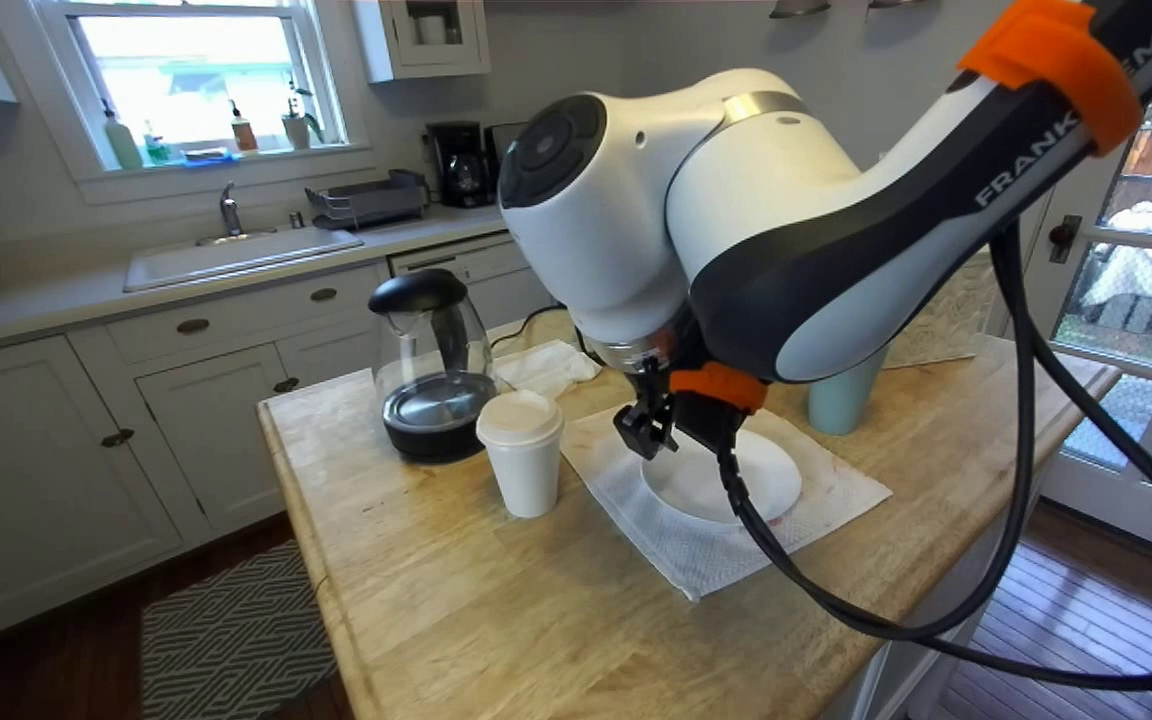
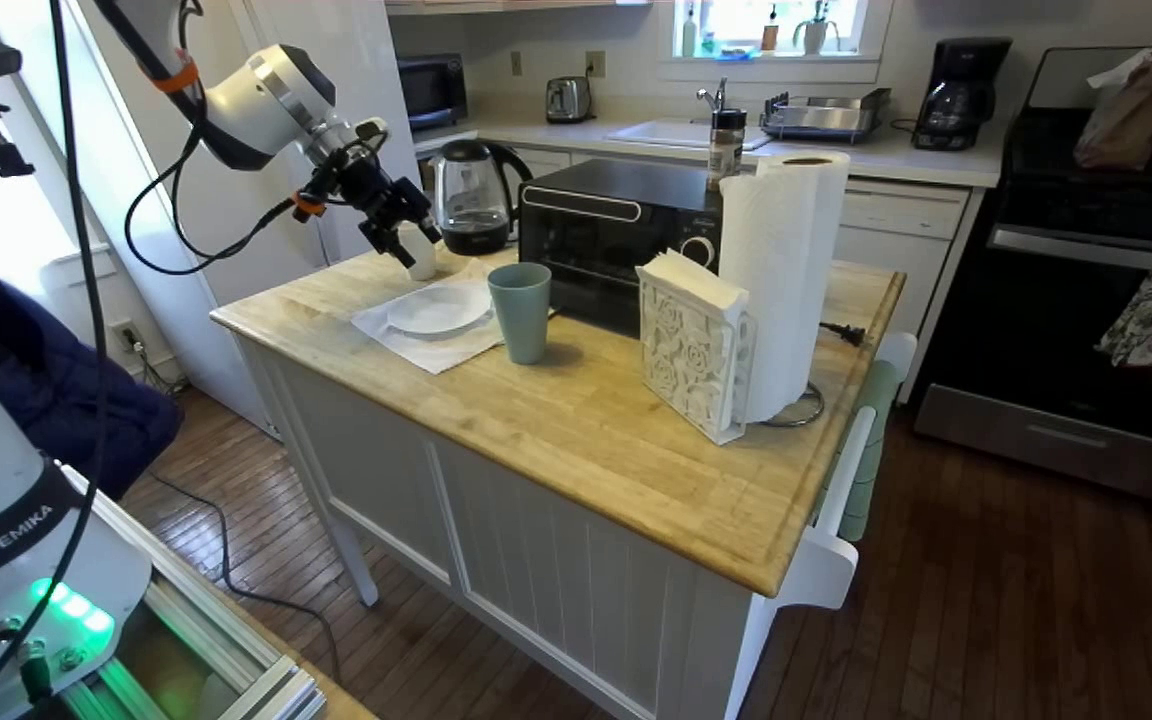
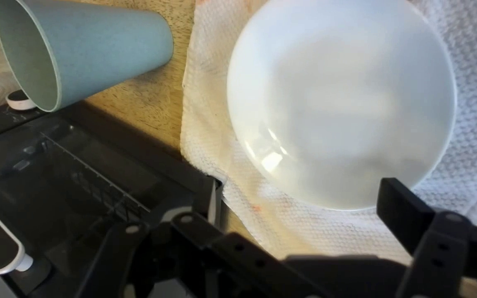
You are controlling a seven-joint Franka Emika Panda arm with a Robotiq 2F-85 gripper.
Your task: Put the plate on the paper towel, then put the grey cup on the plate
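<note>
As I judge it, the first half of the task is done: the plate (image 3: 338, 103) lies flat on the paper towel (image 1: 676, 555), its rim inside the edges of the sheet. The second half is left, because the grey cup (image 2: 521, 315) is not yet on the plate. It stands on the bare wood of the tabletop (image 2: 586, 430), just beside the towel, without touching it. From the plate, the cup is at three o'clock in an exterior view and near nine o'clock in the wrist view.

The cup is upright, so its long axis is vertical, wide mouth up and narrower base down. In the wrist view this axis appears to run from three to nine o'clock, with the mouth toward nine. The plate is round, without a long axis; its hollow side faces up.

The tool (image 3: 302, 188) grasps nothing: its jaws are wide apart, toward seven o'clock from the plate's middle in the wrist view.
</note>
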